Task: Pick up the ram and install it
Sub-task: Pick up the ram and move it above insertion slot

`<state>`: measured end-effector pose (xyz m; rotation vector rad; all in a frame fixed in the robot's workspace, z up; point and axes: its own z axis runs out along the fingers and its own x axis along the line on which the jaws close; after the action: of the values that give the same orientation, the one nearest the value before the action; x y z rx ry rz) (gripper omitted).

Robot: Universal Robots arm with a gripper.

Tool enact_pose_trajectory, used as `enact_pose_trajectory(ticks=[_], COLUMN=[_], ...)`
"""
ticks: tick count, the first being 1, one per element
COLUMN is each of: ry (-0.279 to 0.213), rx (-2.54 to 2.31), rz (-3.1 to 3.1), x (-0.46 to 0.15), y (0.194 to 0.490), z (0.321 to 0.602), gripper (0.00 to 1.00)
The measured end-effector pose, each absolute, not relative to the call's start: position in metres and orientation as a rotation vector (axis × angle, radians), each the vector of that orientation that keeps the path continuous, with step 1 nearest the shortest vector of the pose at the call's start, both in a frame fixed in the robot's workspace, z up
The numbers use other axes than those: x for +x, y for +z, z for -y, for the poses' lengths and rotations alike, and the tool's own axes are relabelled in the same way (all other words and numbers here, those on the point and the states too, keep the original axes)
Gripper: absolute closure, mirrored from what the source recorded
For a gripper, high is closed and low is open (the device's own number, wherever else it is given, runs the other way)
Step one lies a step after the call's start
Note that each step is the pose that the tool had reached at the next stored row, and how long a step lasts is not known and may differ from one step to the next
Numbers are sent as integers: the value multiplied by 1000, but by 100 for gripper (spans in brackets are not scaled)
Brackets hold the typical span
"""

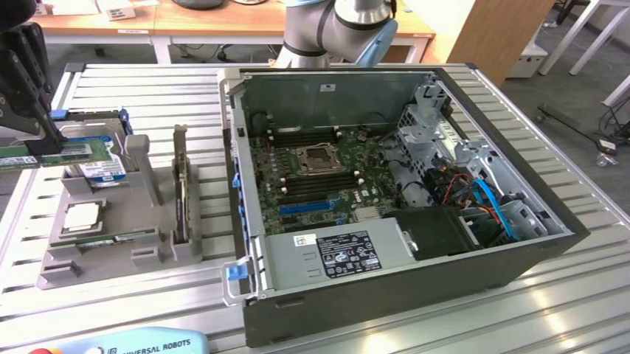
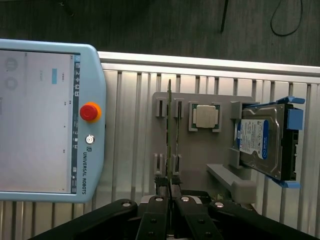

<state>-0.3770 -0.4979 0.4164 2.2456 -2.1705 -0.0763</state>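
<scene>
Wrist view has the gripper (image 2: 170,194) clamped nearly shut on the ram (image 2: 170,135), seen edge-on over the grey tray (image 2: 200,160) that holds a CPU (image 2: 206,116) and a hard drive (image 2: 262,142). From the exterior view, the ram (image 1: 54,156) hangs level over the tray (image 1: 99,265) at the exterior view's left, well apart from the open case (image 1: 394,295).
</scene>
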Motion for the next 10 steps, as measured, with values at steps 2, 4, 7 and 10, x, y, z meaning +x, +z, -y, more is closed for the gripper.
enact_pose_trajectory(ticks=[2, 4, 7, 10], ry=[-76, -76, -76, -76], rx=[2247, 2248, 2249, 2250], rz=[2169, 2168, 2167, 2166], x=[-376, -374, -370, -365], y=[417, 416, 416, 416], z=[498, 498, 498, 498], gripper=[89, 89, 89, 89])
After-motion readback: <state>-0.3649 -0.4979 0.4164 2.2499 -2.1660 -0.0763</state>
